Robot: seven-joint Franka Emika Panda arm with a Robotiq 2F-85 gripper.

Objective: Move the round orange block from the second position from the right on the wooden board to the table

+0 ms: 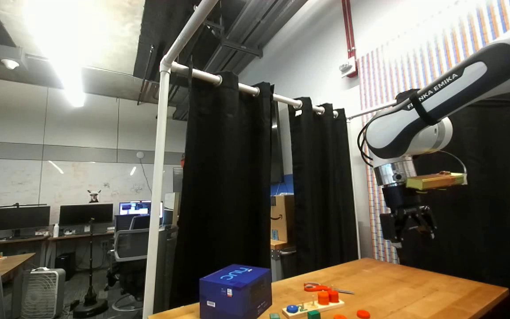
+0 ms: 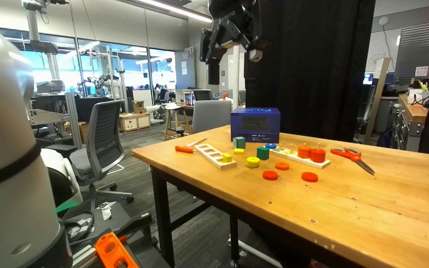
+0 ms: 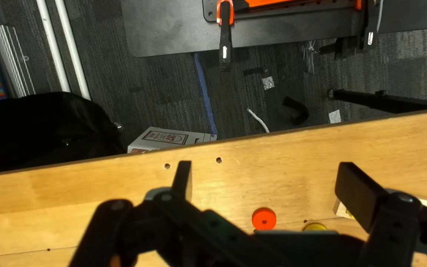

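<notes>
Containers first. On the counter (image 2: 393, 197) we have the wooden board (image 2: 291, 156): blue disc (image 2: 270, 146) at the end by the blue box (image 2: 255, 128), a small green piece (image 2: 278, 149) next to it that we can't make out, then two stacks at the opposite end. The round orange block (image 2: 304, 151) is second from the right in both exterior views, just beside the red stack (image 2: 317, 155) on the end; can't tell if they touch. The slotted wooden tray (image 2: 214, 161) carries a yellow block (image 2: 226, 158) at the end nearer the yellow disc (image 2: 253, 162). Blue box stands upright, contents hidden.

Orientation: we log the orange block as flat on the board, axis vertical. Board's long axis runs from the blue box side toward the scissors (image 2: 355, 158).

Loose, lying flat near the board: an orange disc (image 2: 282, 166) and two red discs (image 2: 309, 176).

Gripper (image 3: 267, 178): we mark it wide, fingers spread well apart in the wrist view, well above the counter.
</notes>
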